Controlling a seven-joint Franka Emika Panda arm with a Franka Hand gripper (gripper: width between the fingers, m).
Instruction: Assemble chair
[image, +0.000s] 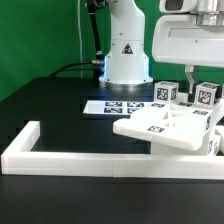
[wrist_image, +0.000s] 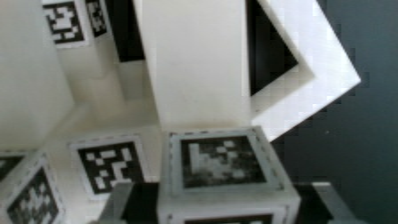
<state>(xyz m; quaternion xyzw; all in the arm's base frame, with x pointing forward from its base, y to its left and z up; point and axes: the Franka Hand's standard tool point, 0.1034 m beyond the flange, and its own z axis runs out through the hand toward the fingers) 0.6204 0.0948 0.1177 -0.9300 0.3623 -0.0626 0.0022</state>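
Note:
The chair is a cluster of matte white tagged parts at the exterior view's right. A flat slab (image: 160, 126) lies in front, with tagged upright blocks (image: 165, 92) (image: 206, 95) behind it. My gripper (image: 187, 86) reaches down around the right-hand block. In the wrist view my gripper (wrist_image: 222, 212) is shut on a long white bar (wrist_image: 192, 80). Its dark fingers (wrist_image: 134, 205) press both sides of the bar's tagged end (wrist_image: 222, 165). Another tagged block (wrist_image: 107, 165) stands close beside it, and an angled white frame piece (wrist_image: 317, 70) lies on the other side.
A long low white border rail (image: 60, 155) runs along the front and turns back at the exterior view's left. The marker board (image: 122, 105) lies flat before the robot base (image: 127, 55). The tabletop (image: 60, 110) is black, and a green backdrop stands behind.

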